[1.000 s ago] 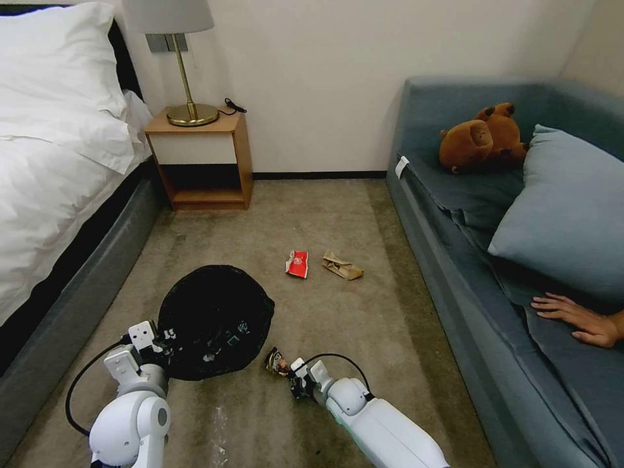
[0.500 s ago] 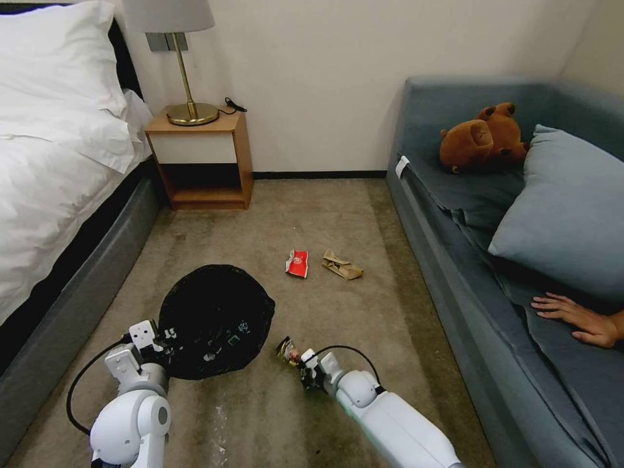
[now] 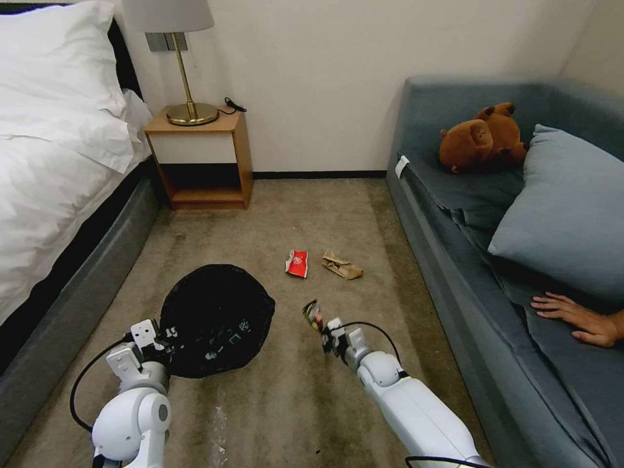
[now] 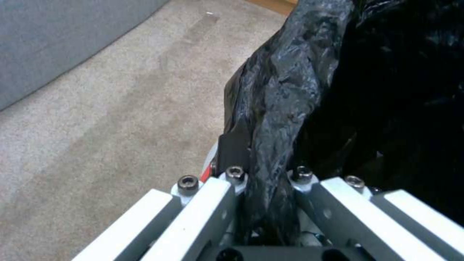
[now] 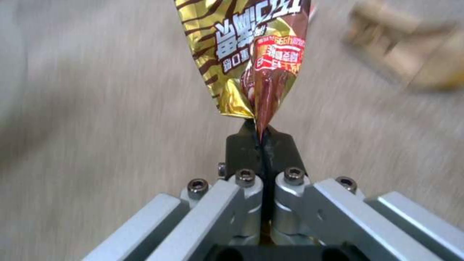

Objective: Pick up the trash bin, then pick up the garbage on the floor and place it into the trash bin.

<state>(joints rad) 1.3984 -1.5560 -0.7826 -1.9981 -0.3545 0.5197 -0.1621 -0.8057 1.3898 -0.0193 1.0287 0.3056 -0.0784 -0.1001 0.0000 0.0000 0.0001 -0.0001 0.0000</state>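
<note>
The trash bin [image 3: 214, 318], round and lined with a crinkled, glossy black bag, is held at its near rim by the left hand [image 3: 159, 339], whose fingers [image 4: 232, 156] are clamped on a fold of the liner. To its right, the long snack wrapper [image 3: 312, 314], a gold-and-brown foil, thin and creased, is pinched by one end in the right hand [image 3: 330, 333], clear of the short-piled carpet [image 3: 364, 312]. The carrying step appears to be in hand; the wrapper would next need bringing left over the bin's mouth and releasing. Farther off, a red-white wrapper [image 3: 297, 263] and a crumpled brown paper bag [image 3: 342, 266] lie on the floor.
</note>
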